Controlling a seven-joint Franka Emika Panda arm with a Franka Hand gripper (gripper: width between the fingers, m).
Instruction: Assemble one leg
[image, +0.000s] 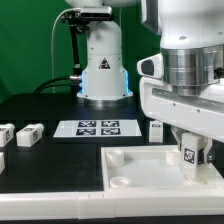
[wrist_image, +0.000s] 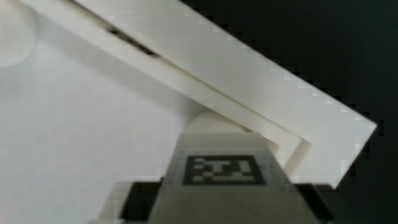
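our gripper (image: 190, 148) jaws clamp the small white tagged square plastic leg (wrist_image: 222, 168), which, if tilted, could jam entering the large flat white panel (image: 135, 166).

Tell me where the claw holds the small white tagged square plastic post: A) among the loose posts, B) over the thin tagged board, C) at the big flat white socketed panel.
C: the gripper grips the small white tagged square plastic post right at the large flat white panel, near its corner.

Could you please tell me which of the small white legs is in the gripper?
The leg at the exterior view's right, clamped in the gripper over the white panel; the other legs sit loose on the table.
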